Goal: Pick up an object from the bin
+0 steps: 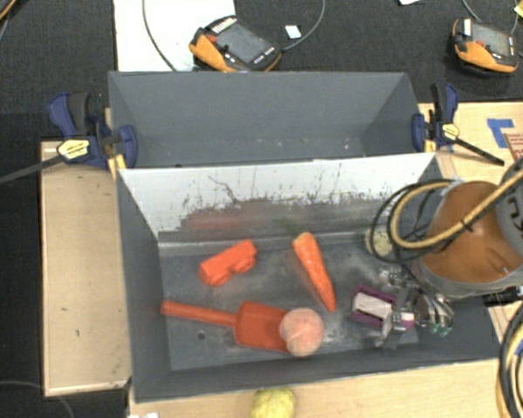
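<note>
My gripper (405, 315) is low in the bin's right front corner, under the orange wrist cover. Right at its left side lies a small purple and white thing (370, 306); whether they touch I cannot tell. A pink round ball-like thing (302, 331) rests on the bin floor to the left of that. It lies against the blade of an orange scoop (225, 319), whose handle points left. An orange carrot (315, 269) lies slanted in the middle of the bin, above the ball.
An orange blocky toy (227, 261) lies in the left middle of the bin. A pale yellowish thing (382, 239) sits by the back right wall, partly behind the arm's cables. The arm covers the bin's right side.
</note>
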`<state>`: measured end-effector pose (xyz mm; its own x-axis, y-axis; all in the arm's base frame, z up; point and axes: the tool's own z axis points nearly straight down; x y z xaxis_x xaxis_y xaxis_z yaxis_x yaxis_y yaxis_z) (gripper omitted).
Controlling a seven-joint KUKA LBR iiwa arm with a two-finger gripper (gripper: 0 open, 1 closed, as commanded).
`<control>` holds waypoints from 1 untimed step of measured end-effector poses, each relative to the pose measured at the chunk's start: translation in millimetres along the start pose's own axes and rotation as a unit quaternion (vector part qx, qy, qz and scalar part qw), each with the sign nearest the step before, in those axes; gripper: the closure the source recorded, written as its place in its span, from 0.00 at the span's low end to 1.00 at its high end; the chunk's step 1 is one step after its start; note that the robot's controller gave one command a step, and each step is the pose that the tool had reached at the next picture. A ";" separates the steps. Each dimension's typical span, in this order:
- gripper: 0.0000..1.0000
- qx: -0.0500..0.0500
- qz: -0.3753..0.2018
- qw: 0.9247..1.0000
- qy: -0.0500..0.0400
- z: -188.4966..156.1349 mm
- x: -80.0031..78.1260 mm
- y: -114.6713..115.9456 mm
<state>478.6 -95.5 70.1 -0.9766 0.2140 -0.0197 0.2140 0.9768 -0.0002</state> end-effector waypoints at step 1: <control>1.00 0.000 0.038 0.999 0.003 0.5 -11.6 -4.2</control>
<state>489.1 -102.1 69.9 -0.9576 0.2878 -0.0136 0.2879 0.9577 0.0005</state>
